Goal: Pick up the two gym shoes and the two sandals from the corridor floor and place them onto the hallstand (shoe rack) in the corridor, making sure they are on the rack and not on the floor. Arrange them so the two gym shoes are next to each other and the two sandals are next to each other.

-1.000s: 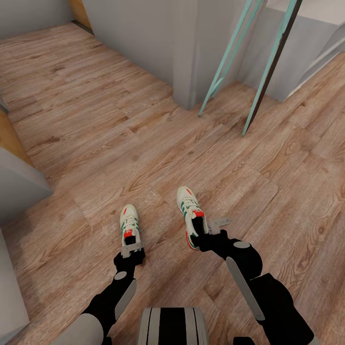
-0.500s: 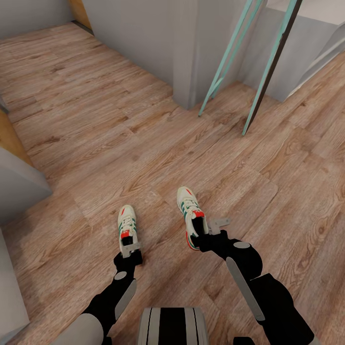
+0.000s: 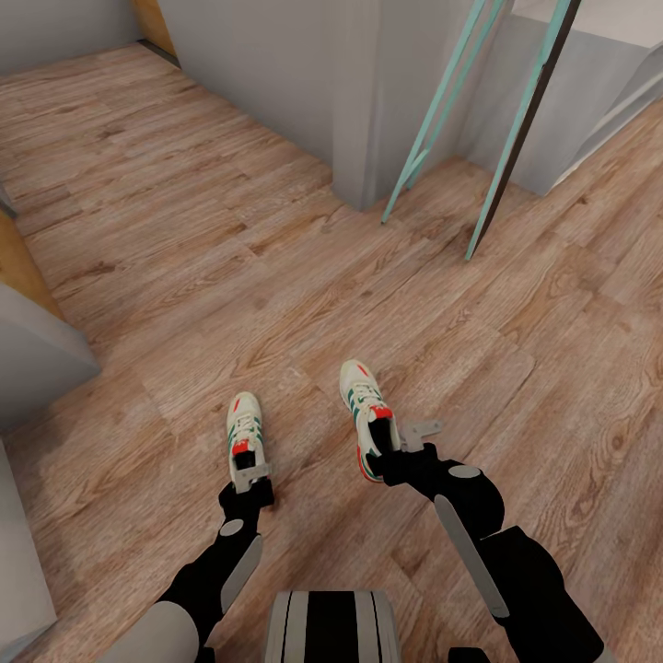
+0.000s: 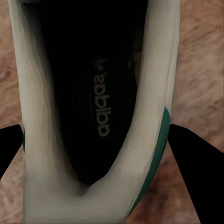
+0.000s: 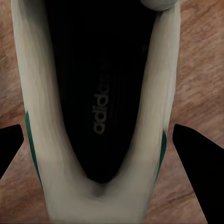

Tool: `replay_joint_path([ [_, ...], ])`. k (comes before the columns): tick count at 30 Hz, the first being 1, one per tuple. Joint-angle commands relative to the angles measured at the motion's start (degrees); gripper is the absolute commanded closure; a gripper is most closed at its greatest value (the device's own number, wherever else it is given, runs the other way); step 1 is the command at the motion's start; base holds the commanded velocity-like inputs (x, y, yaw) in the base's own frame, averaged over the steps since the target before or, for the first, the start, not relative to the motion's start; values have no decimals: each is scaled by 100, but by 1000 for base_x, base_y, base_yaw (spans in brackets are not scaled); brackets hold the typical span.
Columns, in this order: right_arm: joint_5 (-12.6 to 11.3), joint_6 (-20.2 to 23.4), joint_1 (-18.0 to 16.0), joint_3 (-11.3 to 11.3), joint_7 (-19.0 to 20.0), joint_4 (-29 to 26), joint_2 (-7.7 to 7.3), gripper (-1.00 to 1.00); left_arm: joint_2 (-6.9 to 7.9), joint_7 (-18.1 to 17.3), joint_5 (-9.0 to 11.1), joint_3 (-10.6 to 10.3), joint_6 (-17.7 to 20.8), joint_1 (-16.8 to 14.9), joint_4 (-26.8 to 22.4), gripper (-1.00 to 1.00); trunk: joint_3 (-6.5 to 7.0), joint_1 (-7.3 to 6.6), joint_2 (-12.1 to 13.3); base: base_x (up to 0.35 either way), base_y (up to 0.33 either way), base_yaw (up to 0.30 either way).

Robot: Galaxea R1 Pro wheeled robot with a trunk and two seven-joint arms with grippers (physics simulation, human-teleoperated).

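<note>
Two white gym shoes with green stripes and red-orange accents are over the wood-plank corridor floor (image 3: 184,258), toes pointing away from me. My left gripper (image 3: 248,465) is shut on the heel of the left gym shoe (image 3: 245,422). My right gripper (image 3: 385,444) is shut on the heel of the right gym shoe (image 3: 363,403), which tilts on its side. The left wrist view looks into that shoe's dark opening (image 4: 98,93), with black fingers (image 4: 9,149) at both sides. The right wrist view looks into the other shoe (image 5: 100,93) between its fingers (image 5: 198,154). The sandals and the hallstand are out of view.
A grey wall corner (image 3: 354,110) stands ahead, with a teal-framed leaning piece (image 3: 511,138) to its right. A grey-white block (image 3: 37,354) and an orange-brown panel (image 3: 23,267) sit at the left edge. Open floor stretches ahead and to the left.
My left gripper and its gym shoe have shifted slightly left and away from me. The right arm and its shoe have stayed put.
</note>
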Motion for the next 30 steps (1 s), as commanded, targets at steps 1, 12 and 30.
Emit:
replay_joint_path([
  [1,0,0,2,0,-2,0,0,100,2,-6,5,3,-2,0,-1,100,0,0,0,0,0,0],
  [12,0,24,-1,-25,2,0,11,100,-3,55,51,25,162,31,-389,100,199,-23,12,0,0,0],
  [30,-12,-1383,418,-406,66,0,-143,100,42,766,287,16,2295,1598,-4158,100,598,-70,36,0,0,0],
])
